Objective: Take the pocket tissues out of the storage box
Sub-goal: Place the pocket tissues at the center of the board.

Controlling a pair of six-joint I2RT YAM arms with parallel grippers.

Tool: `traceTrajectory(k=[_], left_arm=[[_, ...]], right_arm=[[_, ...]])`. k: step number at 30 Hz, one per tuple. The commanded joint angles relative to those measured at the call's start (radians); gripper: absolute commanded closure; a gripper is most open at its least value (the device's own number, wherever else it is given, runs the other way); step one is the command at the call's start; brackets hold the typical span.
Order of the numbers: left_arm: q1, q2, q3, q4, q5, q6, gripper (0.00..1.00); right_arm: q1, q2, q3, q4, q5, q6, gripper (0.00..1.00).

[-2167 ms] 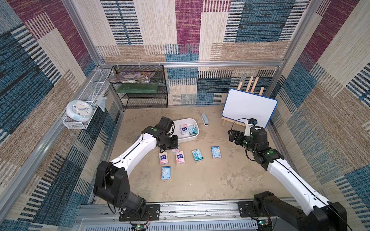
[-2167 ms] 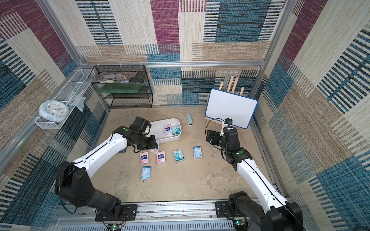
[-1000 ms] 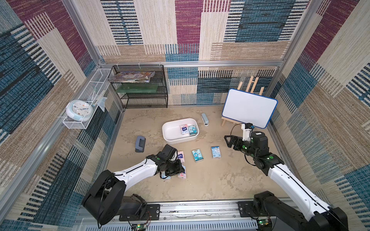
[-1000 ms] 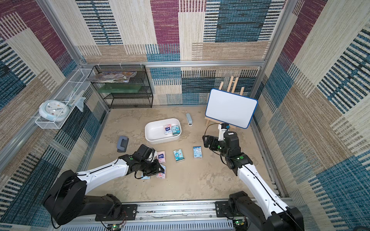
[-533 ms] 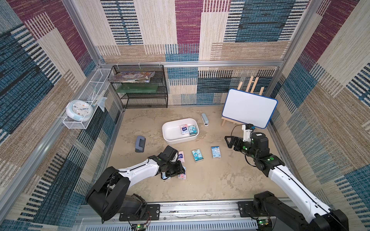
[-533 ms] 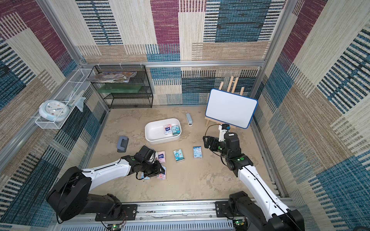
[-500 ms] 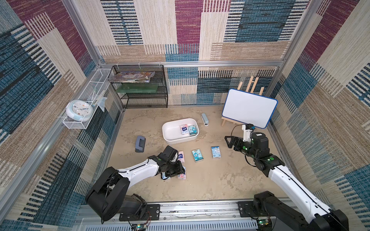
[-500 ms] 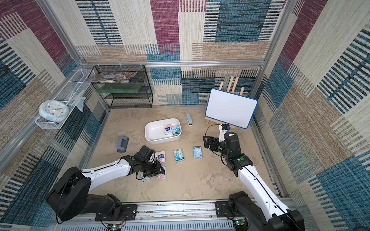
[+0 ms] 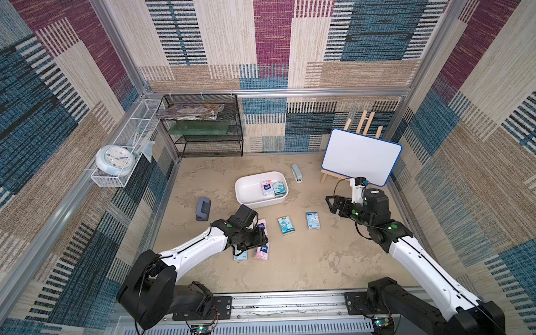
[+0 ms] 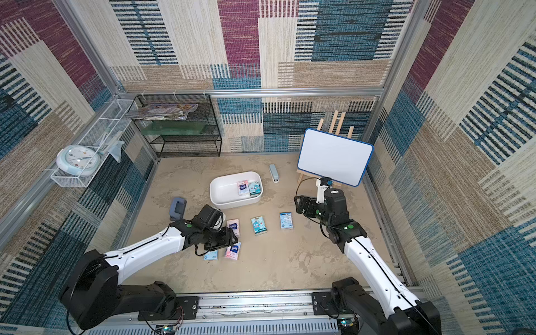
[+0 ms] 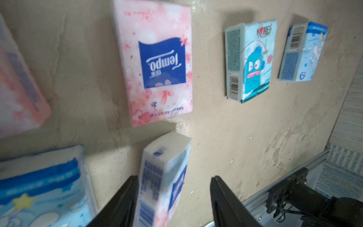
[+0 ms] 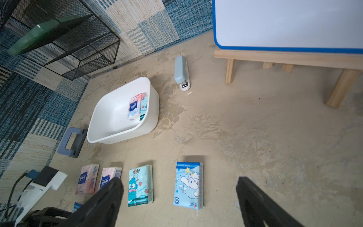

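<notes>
The white storage box (image 9: 246, 185) stands mid-table with two pocket tissues in it, a pink one (image 9: 266, 188) and a teal one (image 9: 280, 188). Several more packets lie on the table in front of it: pink (image 9: 262, 225), teal (image 9: 286, 225), light blue (image 9: 312, 220) and light blue (image 9: 240, 255). My left gripper (image 9: 259, 240) is open low over the front row. A pink packet (image 11: 163, 176) stands on edge between its jaws, against one finger and well apart from the other. My right gripper (image 9: 333, 204) hangs open and empty to the right of the row.
A grey-blue stapler (image 9: 296, 173) lies to the right of the box, and a grey hole punch (image 9: 203, 208) to its left. A whiteboard on a wooden easel (image 9: 362, 156) stands at the back right. A black mesh shelf (image 9: 208, 127) and a wire basket with a clock (image 9: 116, 162) are at the back left.
My left arm came from the box to the front row with the pink packet. Its jaws have since spread off the packet. The right arm has hardly moved.
</notes>
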Motion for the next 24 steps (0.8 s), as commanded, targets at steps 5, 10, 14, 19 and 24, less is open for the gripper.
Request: traceTrajectory(k=[5, 10, 14, 19, 24], left_arm=[[-0.001, -0.045, 0.029, -0.137, -0.069, 0.029, 0.32], [0.001, -0.109, 0.056, -0.157, -0.115, 0.045, 0.32], [0.001, -0.149, 0.101, -0.170, -0.176, 0.094, 0.32], [0.001, -0.198, 0.114, -0.162, -0.265, 0.140, 0.31], [0.001, -0.253, 0.104, -0.117, -0.329, 0.189, 0.24]], right_arm=[[0.004, 0.051, 0.044, -0.044, -0.006, 0.002, 0.05], [0.027, 0.111, 0.092, -0.068, 0.000, 0.004, 0.07], [0.078, 0.187, 0.154, -0.091, 0.041, 0.001, 0.08], [0.172, 0.312, 0.249, -0.098, 0.100, 0.003, 0.10], [0.251, 0.473, 0.376, -0.099, 0.134, -0.010, 0.12]])
